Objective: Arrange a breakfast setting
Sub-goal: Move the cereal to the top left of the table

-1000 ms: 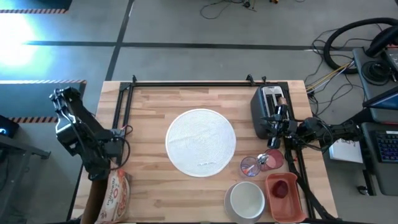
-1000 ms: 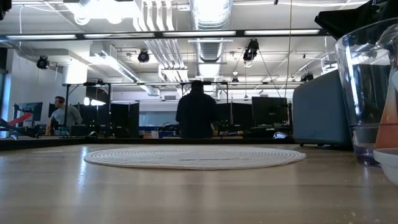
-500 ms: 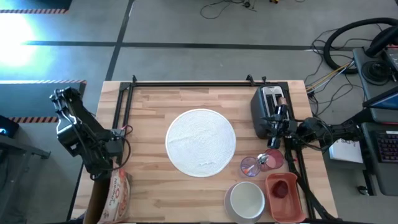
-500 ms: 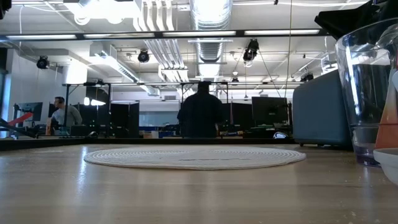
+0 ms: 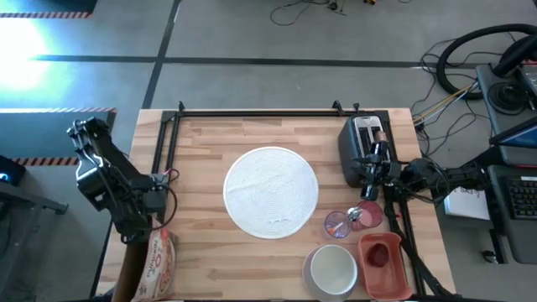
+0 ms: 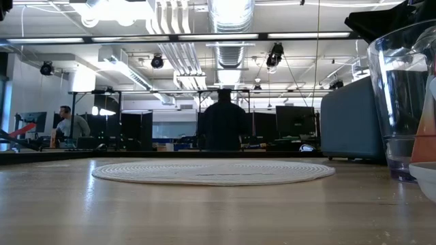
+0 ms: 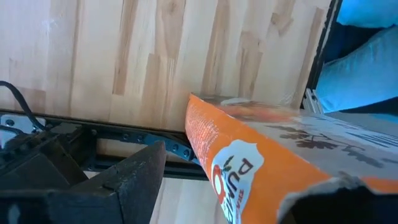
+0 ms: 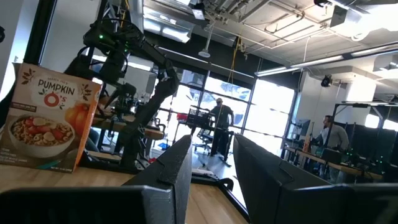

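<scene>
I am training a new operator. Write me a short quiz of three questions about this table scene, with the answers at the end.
1. True or false: the white bowl stands on the round white mat.
2. Which thing is nearest the left gripper? A: the purplish glass. B: the cereal box. C: the bowl.
3. Fill in: the right gripper hovers, jaws open, beside the dark ____.

Key: 1 false, the bowl sits on bare wood near the table's front edge. 2 B. 3 toaster.
</scene>
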Controlling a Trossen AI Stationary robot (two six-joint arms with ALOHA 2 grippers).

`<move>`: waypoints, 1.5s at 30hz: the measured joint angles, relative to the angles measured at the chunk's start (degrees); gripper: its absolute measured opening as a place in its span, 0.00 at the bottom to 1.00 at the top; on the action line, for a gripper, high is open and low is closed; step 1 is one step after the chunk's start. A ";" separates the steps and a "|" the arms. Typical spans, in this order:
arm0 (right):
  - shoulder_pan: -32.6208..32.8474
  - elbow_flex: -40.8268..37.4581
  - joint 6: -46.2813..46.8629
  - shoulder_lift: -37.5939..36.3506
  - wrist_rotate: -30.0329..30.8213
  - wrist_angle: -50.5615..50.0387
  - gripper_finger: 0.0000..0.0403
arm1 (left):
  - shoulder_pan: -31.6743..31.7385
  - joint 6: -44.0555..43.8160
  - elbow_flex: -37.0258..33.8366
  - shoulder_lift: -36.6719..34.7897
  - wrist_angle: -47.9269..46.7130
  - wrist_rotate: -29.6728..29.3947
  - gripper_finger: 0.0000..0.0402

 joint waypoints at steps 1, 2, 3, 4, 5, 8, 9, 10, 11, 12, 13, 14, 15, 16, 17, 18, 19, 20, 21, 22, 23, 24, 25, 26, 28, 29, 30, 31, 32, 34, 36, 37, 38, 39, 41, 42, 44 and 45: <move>0.00 0.00 0.00 0.00 0.00 0.02 0.27 | 0.00 -0.12 0.00 0.00 -0.05 0.55 0.67; 0.02 0.00 0.00 0.00 0.00 0.02 0.27 | 0.00 -0.63 0.00 0.02 -0.21 0.83 0.65; 0.00 0.00 0.00 0.00 0.00 0.00 0.27 | 0.00 -1.24 0.00 0.02 -0.39 0.84 0.63; 0.01 -0.01 0.00 0.00 0.00 0.01 0.27 | 0.00 -1.44 0.01 0.01 -0.40 0.85 0.61; 0.00 -0.01 0.00 0.00 0.01 0.02 0.27 | 0.00 -1.49 0.02 0.00 -0.37 0.85 0.57; 0.00 -0.02 0.00 0.02 0.02 0.02 0.27 | 0.00 -1.43 0.02 0.02 -0.37 0.85 0.45; 0.00 0.00 0.00 0.00 0.00 0.00 0.27 | 0.00 -1.11 0.02 0.02 -0.37 0.85 0.40; 0.02 0.00 0.00 0.00 0.00 0.02 0.27 | 0.00 -0.85 0.02 0.02 -0.37 0.87 0.36; 0.01 -0.01 0.00 0.00 0.01 0.01 0.27 | 0.00 -0.42 0.02 0.02 -0.37 0.87 0.31; 0.02 -0.01 0.00 0.00 0.01 0.01 0.27 | 0.00 -0.01 0.02 0.02 -0.37 0.87 0.25; 0.01 0.00 0.00 0.00 0.01 0.01 0.27 | 0.00 0.34 0.02 0.02 -0.39 0.87 0.20; 0.00 0.00 0.00 0.00 0.01 0.01 0.27 | 0.00 0.50 0.02 0.01 -0.39 0.87 0.15; 0.01 -0.01 0.00 0.01 0.02 0.01 0.27 | 0.02 0.59 0.02 0.00 -0.44 0.87 0.10; 0.00 0.00 0.00 0.00 0.00 0.02 0.27 | 0.07 0.61 0.02 0.00 -0.54 0.87 0.06; 0.00 0.00 0.00 0.00 0.02 0.02 0.27 | 0.17 0.61 0.02 0.00 -0.72 0.85 0.03; 0.01 0.00 0.00 0.00 0.01 0.01 0.27 | 0.20 0.62 0.02 0.00 -0.82 0.76 0.02; 0.00 -0.01 0.00 0.00 0.01 0.02 0.27 | 0.20 0.91 0.02 -0.02 -1.02 0.29 0.02; 0.00 0.00 0.00 0.00 0.02 0.02 0.27 | 0.20 1.18 0.02 0.00 -1.32 -0.46 0.03; 0.00 0.00 0.00 0.01 0.02 0.02 0.27 | 0.20 1.75 0.02 0.00 -1.32 -1.13 0.03; 0.00 -0.02 0.00 0.00 0.00 0.00 0.27 | 0.20 2.55 0.04 0.00 -1.29 -2.00 0.02; 0.01 -0.02 0.00 0.02 0.00 0.02 0.27 | 0.24 3.36 0.04 0.02 -1.28 -2.69 0.01; 0.00 -0.01 0.00 0.00 0.01 0.02 0.27 | 0.30 4.07 0.04 0.02 -1.28 -3.46 0.01; 0.00 0.00 0.00 0.00 0.00 0.02 0.27 | 0.44 4.48 0.04 0.02 -1.28 -4.17 0.00; 0.00 -0.02 0.00 0.00 0.00 0.02 0.27 | 0.71 4.90 0.04 0.02 -1.27 -4.94 0.00; 0.02 -0.02 0.00 0.00 0.02 0.00 0.27 | 1.48 5.38 0.04 0.00 -1.27 -5.76 0.00; 0.00 -0.02 0.00 0.02 0.00 0.02 0.27 | 2.01 5.39 0.04 0.00 -1.27 -6.32 0.00; 0.00 -0.02 0.00 0.00 0.01 0.02 0.27 | 2.66 5.42 0.04 0.00 -1.27 -6.96 0.00; 0.02 -0.02 0.00 0.01 0.00 0.02 0.27 | 3.49 5.42 0.04 0.01 -1.27 -7.74 0.00; 0.00 -0.01 0.00 0.01 0.01 0.00 0.27 | 4.48 5.45 0.04 0.02 -1.27 -8.44 0.00; 0.01 -0.02 0.00 0.01 0.01 0.02 0.27 | 6.77 5.44 0.04 0.02 -1.27 -8.81 0.00; 0.02 -0.02 0.00 0.00 0.01 0.01 0.27 | 9.34 5.45 0.04 0.02 -1.27 -8.81 0.00; 0.01 -0.02 0.00 0.01 0.00 0.02 0.27 | 10.73 5.63 0.04 0.02 -1.27 -8.86 0.00; 0.00 -0.01 0.00 0.01 0.00 0.02 0.27 | 12.07 6.25 0.04 0.02 -1.27 -9.06 0.00; 0.02 -0.02 0.00 0.00 0.02 0.02 0.27 | 13.42 7.35 0.04 0.02 -1.26 -9.59 0.00; 0.02 -0.02 0.00 0.00 0.00 0.02 0.27 | 16.20 10.76 0.04 0.02 -1.25 -10.30 0.00; 0.00 0.00 0.00 0.00 0.00 0.02 0.27 | 17.66 12.87 0.04 0.02 -1.27 -10.29 0.00; 0.00 -0.02 0.00 0.00 0.00 0.01 0.27 | 20.84 16.59 0.04 0.02 -1.24 -10.29 0.00; 0.00 -0.01 0.00 0.01 0.00 0.01 0.27 | 22.50 18.49 0.04 0.02 -1.22 -10.29 0.00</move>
